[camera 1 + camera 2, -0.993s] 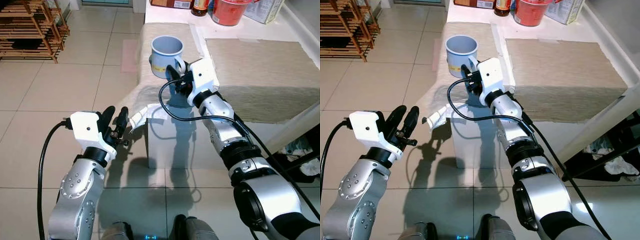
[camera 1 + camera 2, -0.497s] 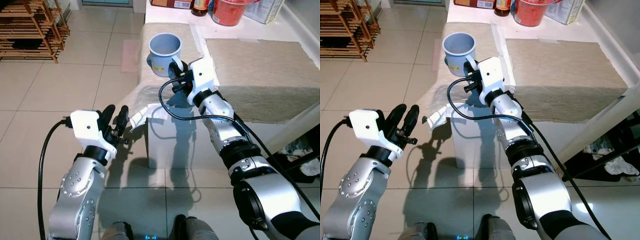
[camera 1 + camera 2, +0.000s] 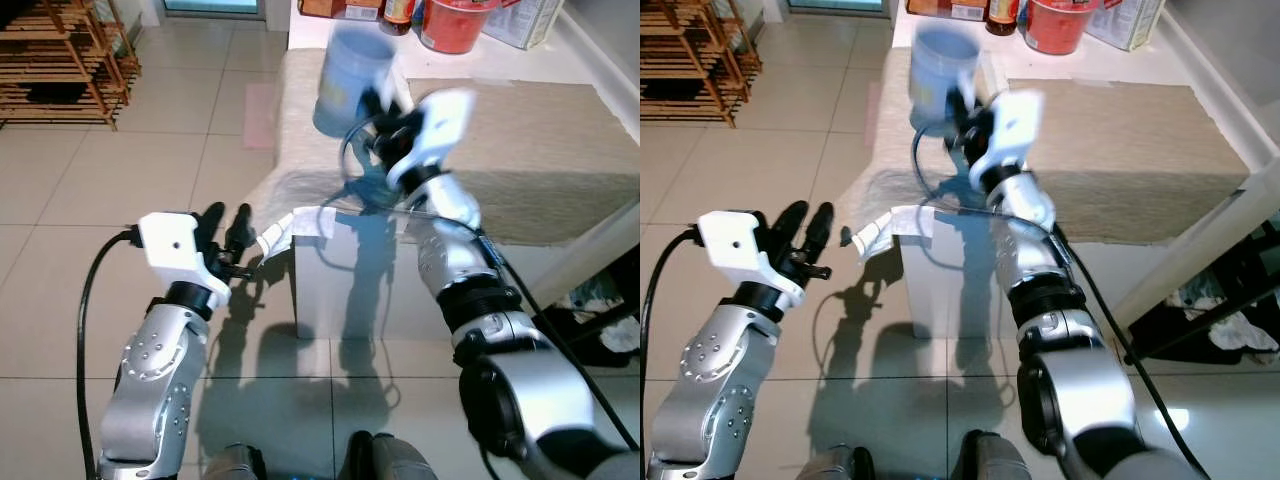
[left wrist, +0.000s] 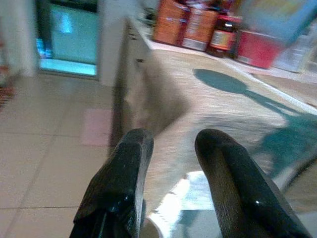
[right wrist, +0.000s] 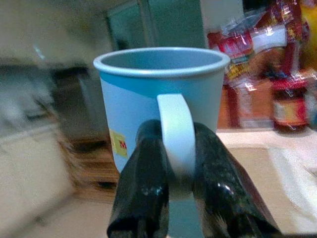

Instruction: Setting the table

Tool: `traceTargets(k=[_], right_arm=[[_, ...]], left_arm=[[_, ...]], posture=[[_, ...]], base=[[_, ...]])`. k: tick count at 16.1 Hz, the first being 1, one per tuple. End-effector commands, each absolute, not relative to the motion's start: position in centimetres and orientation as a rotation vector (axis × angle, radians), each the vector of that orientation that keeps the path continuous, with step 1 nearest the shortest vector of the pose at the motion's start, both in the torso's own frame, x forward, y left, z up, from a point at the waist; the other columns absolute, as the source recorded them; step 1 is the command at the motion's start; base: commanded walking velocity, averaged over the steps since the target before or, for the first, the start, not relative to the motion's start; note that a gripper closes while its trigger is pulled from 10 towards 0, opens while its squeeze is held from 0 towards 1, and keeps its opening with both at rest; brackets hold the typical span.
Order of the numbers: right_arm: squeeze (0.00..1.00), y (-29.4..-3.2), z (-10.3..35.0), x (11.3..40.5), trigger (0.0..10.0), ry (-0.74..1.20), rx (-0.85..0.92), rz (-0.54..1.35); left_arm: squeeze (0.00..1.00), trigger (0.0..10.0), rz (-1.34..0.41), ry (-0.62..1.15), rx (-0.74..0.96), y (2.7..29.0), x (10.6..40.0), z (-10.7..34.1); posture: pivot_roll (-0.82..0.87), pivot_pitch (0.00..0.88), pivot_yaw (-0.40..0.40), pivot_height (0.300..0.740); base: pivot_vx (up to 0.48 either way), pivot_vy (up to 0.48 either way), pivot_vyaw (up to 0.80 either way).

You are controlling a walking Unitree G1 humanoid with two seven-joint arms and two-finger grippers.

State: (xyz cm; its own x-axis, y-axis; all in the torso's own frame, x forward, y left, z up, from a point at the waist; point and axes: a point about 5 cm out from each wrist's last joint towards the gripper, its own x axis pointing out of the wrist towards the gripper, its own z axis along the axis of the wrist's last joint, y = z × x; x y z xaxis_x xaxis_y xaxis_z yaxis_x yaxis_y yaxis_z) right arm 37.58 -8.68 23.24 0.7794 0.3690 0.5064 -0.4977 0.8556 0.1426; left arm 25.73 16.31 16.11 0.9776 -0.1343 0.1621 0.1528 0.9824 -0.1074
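The blue mug (image 5: 159, 104) is being held by the right gripper (image 5: 179, 163), both black fingers (image 5: 143, 188) clamped on its white handle (image 5: 176, 134). It is being carried upright above the near left corner of the table (image 3: 1120, 140), over the beige cloth (image 3: 520, 150).

The left gripper (image 3: 225, 235) is being held over the tiled floor, left of the table and near its hanging cloth corner, fingers (image 4: 124, 183) apart and empty.

Risks, as judged from this moment:
- The mug is being gripped by the handle alone. It could pivot or slip if the arm is swung quickly; the arm is being rendered blurred in the head views, which suggests fast motion.
- Jars (image 4: 225, 37) and a red container (image 3: 458, 24) are standing at the far edge. A placement made too far back could strike them.
- The draped cloth could be snagged by the cable (image 3: 940, 190) looping below the wrist.

Labelling: a small yellow label (image 5: 119, 143) with a red mark is being shown on the mug wall; its text cannot be read. Labels on the far jars are blurred.
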Motion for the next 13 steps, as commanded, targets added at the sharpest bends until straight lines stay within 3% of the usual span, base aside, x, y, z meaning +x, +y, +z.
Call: traceTargets(k=[1,3,6,7,8,13], right_arm=[[0.00,-9.2,23.8,37.0,10.0,-0.521,0.361,0.510],[0.00,-9.1,23.5,33.7,10.0,-0.521,0.514,0.773],[0.00,-9.3,21.0,32.0,10.0,-0.414,0.516,0.886],[0.00,-9.9,19.6,30.6,10.0,-0.350,0.658,0.924],[0.00,-9.9,19.0,30.3,10.0,-0.332,0.660,0.928],[0.00,-9.7,19.7,29.2,10.0,-0.307,0.686,1.018]], left_arm=[[0.00,10.0,-0.096,-0.137,-0.122,17.4,25.6,15.4],[0.00,10.0,0.004,-0.136,-0.174,20.0,25.6,14.6],[0.00,10.0,0.026,-0.129,-0.166,20.7,25.6,14.2],[0.00,10.0,0.010,-0.135,-0.191,20.5,25.7,14.2],[0.00,10.0,-0.003,-0.140,-0.199,20.2,25.9,14.2],[0.00,10.0,-0.077,-0.174,-0.229,19.4,26.3,14.8]], posture=[[-0.02,0.093,-0.026,0.740],[-0.03,0.076,-0.018,0.740],[-0.04,0.064,-0.014,0.740],[-0.05,0.057,0.001,0.740],[-0.05,0.056,0.005,0.740],[-0.05,0.048,0.009,0.740]], base=[[0.000,0.000,0.00],[0.000,0.000,0.00],[0.000,0.000,0.00],[0.000,0.000,0.00],[0.000,0.000,0.00],[0.000,-0.465,0.00]])
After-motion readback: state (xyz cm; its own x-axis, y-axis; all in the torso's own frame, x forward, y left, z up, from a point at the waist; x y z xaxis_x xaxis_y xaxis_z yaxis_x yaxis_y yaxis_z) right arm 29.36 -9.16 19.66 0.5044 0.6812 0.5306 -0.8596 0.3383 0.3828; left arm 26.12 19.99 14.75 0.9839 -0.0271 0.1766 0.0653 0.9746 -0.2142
